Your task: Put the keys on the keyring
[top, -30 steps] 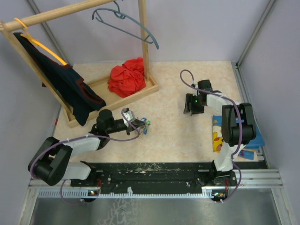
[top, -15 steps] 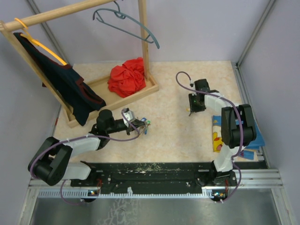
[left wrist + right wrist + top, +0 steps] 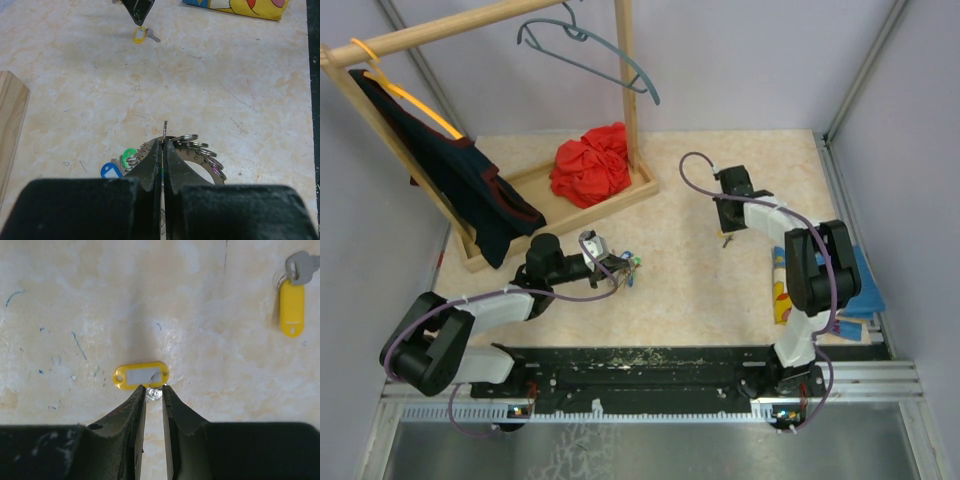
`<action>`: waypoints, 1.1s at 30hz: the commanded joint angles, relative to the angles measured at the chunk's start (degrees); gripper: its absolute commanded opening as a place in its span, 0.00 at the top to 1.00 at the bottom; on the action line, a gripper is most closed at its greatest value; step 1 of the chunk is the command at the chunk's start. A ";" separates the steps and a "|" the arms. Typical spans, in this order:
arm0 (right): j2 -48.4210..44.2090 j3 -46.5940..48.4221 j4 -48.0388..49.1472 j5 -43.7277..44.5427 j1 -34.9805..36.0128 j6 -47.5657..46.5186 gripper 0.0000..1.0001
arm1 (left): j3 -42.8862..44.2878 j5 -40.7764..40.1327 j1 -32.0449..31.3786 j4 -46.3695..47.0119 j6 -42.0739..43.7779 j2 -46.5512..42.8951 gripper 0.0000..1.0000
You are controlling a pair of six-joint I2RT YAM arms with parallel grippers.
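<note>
Right gripper (image 3: 153, 390) jaws stood narrowed about the metal end of a yellow-tagged key (image 3: 141, 375), grip unclear; left gripper (image 3: 163, 145), pressed together, pinched the keyring (image 3: 200, 152), well apart. Pickup step, I judged: next needs a firm pinch, then threading

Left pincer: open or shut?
Shut. In the left wrist view the left pincer is closed tight on the keyring, whose wire end pokes up between its tips.

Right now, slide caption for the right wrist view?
Right gripper, jaws narrowly apart, straddles the metal end of a yellow-tagged key; a second yellow-tagged key lies upper right.
</note>
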 commanded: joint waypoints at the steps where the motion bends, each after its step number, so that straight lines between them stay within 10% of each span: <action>1: 2.16 3.94 1.41 3.50 1.12 0.90 0.80 | 1.15 0.38 -0.26 -0.16 0.84 0.11 1.00; 21: 6.17 4.25 -0.67 7.69 1.74 4.82 0.78 | 1.22 0.38 -0.26 -0.50 0.95 -0.20 1.00; 33: 3.41 4.60 -1.97 6.62 1.74 4.22 1.00 | 1.18 0.30 -0.27 -0.68 0.94 -0.38 1.00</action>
